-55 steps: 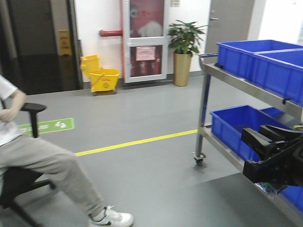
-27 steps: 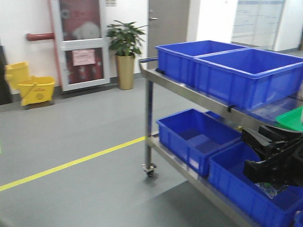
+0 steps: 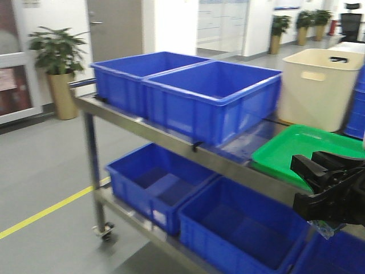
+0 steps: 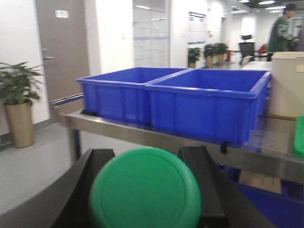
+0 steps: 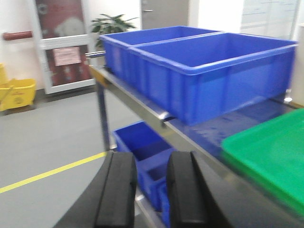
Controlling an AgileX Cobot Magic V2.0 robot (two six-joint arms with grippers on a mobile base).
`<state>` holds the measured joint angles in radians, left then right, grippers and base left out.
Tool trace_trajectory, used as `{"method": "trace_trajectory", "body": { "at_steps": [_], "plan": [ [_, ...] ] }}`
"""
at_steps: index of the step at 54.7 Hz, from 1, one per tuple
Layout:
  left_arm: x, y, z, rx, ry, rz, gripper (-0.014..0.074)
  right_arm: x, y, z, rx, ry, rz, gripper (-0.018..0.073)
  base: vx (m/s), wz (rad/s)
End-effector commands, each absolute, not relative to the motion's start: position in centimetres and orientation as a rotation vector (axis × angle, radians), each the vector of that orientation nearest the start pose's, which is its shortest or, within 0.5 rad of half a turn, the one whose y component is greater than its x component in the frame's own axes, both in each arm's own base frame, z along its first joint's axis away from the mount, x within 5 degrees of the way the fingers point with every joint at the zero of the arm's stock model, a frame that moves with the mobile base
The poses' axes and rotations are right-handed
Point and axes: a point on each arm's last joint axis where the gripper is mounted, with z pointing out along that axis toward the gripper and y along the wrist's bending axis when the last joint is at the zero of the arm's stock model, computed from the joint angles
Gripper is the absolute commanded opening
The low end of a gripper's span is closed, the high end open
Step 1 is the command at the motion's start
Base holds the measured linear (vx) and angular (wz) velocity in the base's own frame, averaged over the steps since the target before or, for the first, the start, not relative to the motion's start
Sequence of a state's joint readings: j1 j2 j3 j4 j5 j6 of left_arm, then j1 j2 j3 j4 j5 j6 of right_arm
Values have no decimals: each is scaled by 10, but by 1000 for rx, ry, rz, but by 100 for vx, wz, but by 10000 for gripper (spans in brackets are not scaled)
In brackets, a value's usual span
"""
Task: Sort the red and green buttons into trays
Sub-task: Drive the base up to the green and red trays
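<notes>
Left wrist-mounted view: the left gripper (image 4: 146, 156) has its two black fingers (image 4: 97, 166) clamped on either side of the green button (image 4: 145, 190). The button's smooth, matte, domed cap fills the lower frame. The cap hides its base, so the fingers probably bear on the blocky part below, which would make the firmer hold. The button rides in the air short of the steel cart (image 3: 239, 168), which suggests it is being carried toward its place and not yet put down.

The right gripper (image 5: 152, 164) has angular, blocky fingers with only a narrow gap between them, and they hold nothing. It is probably kept free for the other button.

The green tray (image 3: 302, 149) lies flat on the cart's top shelf. It is shallow, glossy plastic with a raised rim and rounded corners, and it sits just beside the deep blue crates (image 3: 211, 97) and in front of the cream bin (image 3: 316, 85). A low rim like that should let a button be set in from above with little clearance.

No view shows the red button or the red tray.
</notes>
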<state>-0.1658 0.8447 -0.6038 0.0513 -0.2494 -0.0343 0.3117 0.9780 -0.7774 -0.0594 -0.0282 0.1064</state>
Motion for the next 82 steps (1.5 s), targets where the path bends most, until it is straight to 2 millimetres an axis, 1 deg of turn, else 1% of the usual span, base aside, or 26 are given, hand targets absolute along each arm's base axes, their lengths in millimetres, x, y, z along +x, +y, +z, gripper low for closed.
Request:
{"method": "trace_trajectory", "body": {
  "at_steps": [1,36,82],
  "plan": [
    [176,-32,374,130,1333,-158,-6,201,65,390,-210,1499,287,-9,31,-56],
    [176,-32,374,130,1333,-158,-6,201,65,390,-210,1499,287,-9,27,-53],
    [176,-32,374,130,1333,-158,-6,201,65,390,-210,1499,287,-9,20,-27]
  ]
}}
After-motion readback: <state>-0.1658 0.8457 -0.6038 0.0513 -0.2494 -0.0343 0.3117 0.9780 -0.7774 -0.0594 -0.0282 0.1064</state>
